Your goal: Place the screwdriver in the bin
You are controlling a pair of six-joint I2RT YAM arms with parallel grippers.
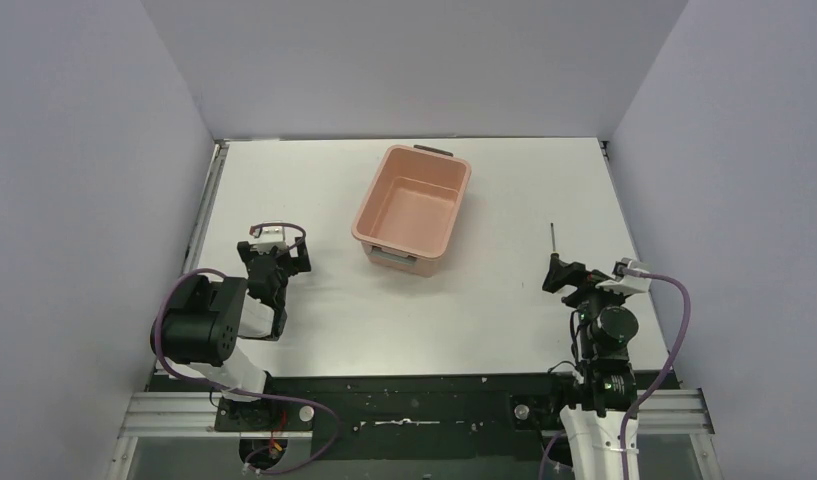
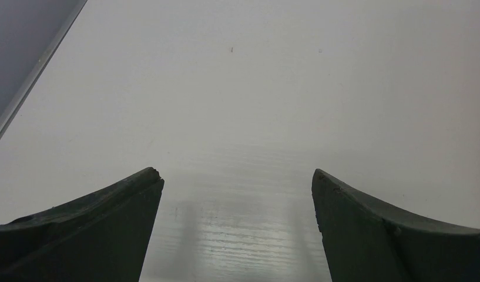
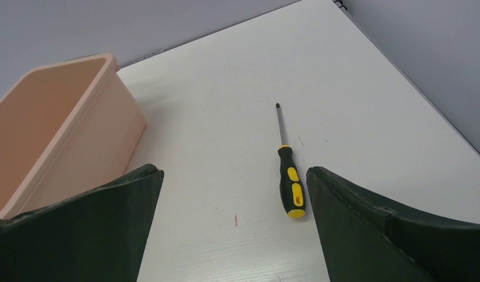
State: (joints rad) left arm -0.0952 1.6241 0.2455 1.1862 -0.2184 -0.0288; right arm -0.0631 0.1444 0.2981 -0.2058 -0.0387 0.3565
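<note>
Right wrist view: the right gripper (image 3: 234, 171) hangs with jaws spread wide, holding nothing. The screwdriver (image 3: 286, 161) lies flat on the counter (image 3: 225, 106) just ahead, nearer its right finger, shaft pointing away. The bin (image 3: 67, 117) stands ahead to its left. The left gripper (image 2: 236, 173) is also spread wide above the counter.

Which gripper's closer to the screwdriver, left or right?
The right gripper: the screwdriver lies on the table just ahead of it, jaws open. The left gripper has only table in its view.
</note>
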